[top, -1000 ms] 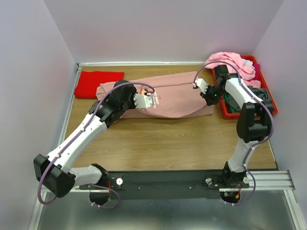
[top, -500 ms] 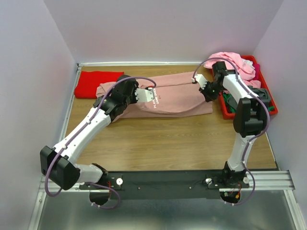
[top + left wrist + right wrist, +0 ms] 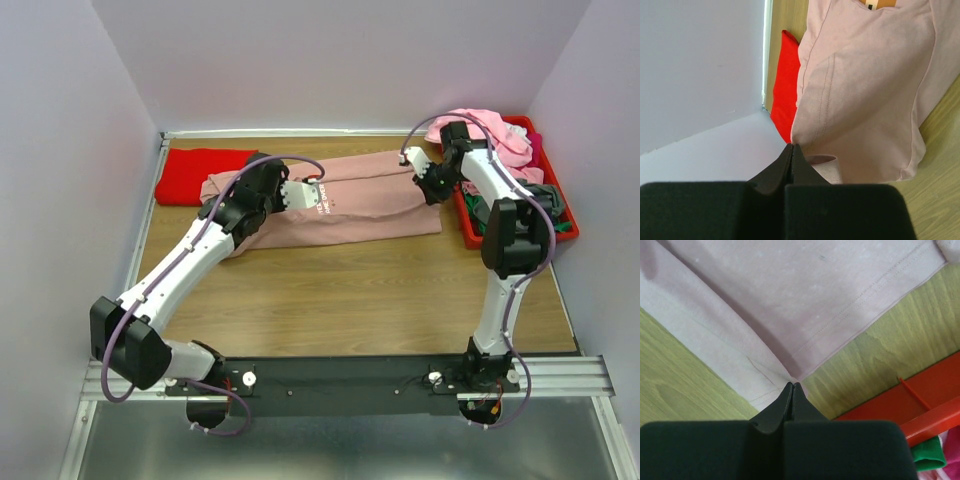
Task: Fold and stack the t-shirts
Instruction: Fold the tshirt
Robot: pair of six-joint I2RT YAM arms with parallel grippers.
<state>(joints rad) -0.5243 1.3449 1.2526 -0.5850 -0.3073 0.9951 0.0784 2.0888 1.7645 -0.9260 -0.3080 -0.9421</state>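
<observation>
A dusty-pink t-shirt [image 3: 365, 205] with a small white-lettered chest print lies across the far middle of the table, partly folded lengthwise. My left gripper [image 3: 312, 190] is shut on a fold of it near its left end; the wrist view shows the tips pinching the fabric edge [image 3: 792, 146]. My right gripper [image 3: 418, 172] is shut on its right hem corner [image 3: 793, 383], lifted above the wood. A folded bright red t-shirt [image 3: 203, 174] lies at the far left, also in the left wrist view [image 3: 786, 95].
A red plastic bin [image 3: 553, 200] at the far right holds light pink [image 3: 490, 130], magenta and grey shirts. Its red wall [image 3: 920, 405] is close to my right gripper. Lilac walls enclose the table on three sides.
Both grippers have carried the near edge of the dusty-pink shirt toward the far wall, narrowing the shirt. The right gripper moved toward the far wall, and so did the left gripper.
</observation>
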